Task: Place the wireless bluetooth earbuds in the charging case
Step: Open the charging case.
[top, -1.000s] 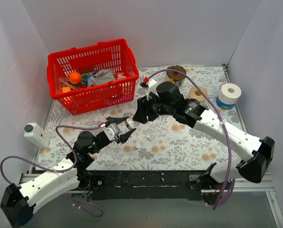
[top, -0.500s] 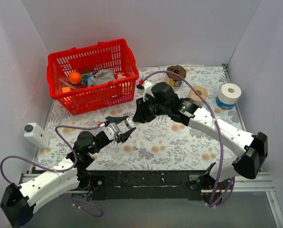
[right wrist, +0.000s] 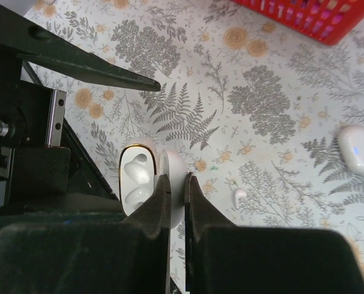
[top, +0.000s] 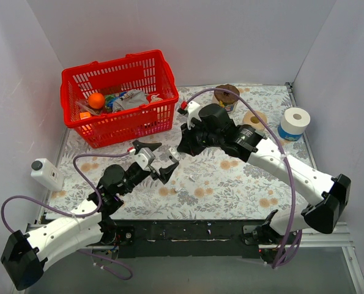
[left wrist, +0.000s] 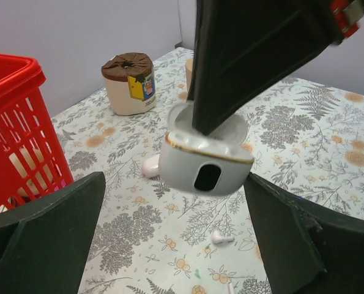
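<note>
The charging case (left wrist: 206, 162) hangs above the flowered table with its lid swung open, and its two moulded sockets (right wrist: 134, 180) hold nothing. My right gripper (right wrist: 174, 180) is shut on the case's lid from above; it is the black wedge (left wrist: 243, 61) in the left wrist view. My left gripper (left wrist: 173, 195) is open wide, one finger on each side of the case and touching neither side. One white earbud (left wrist: 220, 237) lies on the table below the case, also seen as the earbud (right wrist: 238, 196). In the top view the case (top: 174, 158) sits between the two grippers.
A larger white rounded object (right wrist: 356, 149) lies on the table beyond the case. A red basket (top: 117, 95) with several items stands at the back left. A brown roll (top: 226, 97), a tape roll (top: 255, 119) and a white roll (top: 293, 122) stand at the back right.
My left gripper has opened wide and let go of the case. My right gripper has shut on the case's lid and now carries it alone.
</note>
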Motion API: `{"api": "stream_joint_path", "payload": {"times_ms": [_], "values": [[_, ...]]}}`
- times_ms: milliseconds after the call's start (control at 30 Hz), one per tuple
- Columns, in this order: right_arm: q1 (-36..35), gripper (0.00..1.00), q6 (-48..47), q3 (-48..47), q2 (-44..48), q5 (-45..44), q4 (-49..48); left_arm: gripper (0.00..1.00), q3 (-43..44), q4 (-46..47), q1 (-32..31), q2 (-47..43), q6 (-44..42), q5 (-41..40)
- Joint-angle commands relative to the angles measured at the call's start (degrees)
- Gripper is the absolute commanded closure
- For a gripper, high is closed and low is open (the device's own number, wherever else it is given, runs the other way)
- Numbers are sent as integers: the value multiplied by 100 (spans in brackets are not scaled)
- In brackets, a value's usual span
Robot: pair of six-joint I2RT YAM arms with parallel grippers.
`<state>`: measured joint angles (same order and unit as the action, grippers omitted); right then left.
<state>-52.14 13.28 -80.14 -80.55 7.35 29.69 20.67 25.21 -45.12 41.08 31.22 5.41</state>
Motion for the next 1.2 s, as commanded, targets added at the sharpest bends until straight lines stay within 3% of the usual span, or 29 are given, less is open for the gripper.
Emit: {"api": "stream_joint_path", "payload": {"times_ms": [0,167,300,333,400,433,567,667,833,1167], "values": [[11,99,-808,-564,540,-261,379,2,280,10,12,-47,375,-804],[-15,99,-1493,-600,839,-260,582,2,779,-551,30,31,727,-613],[-435,99,-2589,-91,1295,-892,180,2,1114,-912,231,137,929,1248],[-542,99,-2724,50,1418,-1207,90,2,1228,-1052,450,224,1034,2200],[-683,99,-2900,113,1665,-1315,80,6,1491,-1027,766,496,1532,3128],[-701,99,-2997,52,1709,-1229,159,8,1519,-740,1108,567,1753,4055],[-719,99,-3015,-326,1710,-1096,440,8,1668,-271,1137,944,2300,4800],[-727,99,-3015,-494,1631,-938,598,16,1888,-166,1146,1419,2371,5398],[-745,99,-3024,-626,1473,-780,819,22,1731,667,1137,1561,2766,5699],[-833,99,-3015,-793,1112,-323,960,33,1765,696,1137,1640,2688,5418]]}}
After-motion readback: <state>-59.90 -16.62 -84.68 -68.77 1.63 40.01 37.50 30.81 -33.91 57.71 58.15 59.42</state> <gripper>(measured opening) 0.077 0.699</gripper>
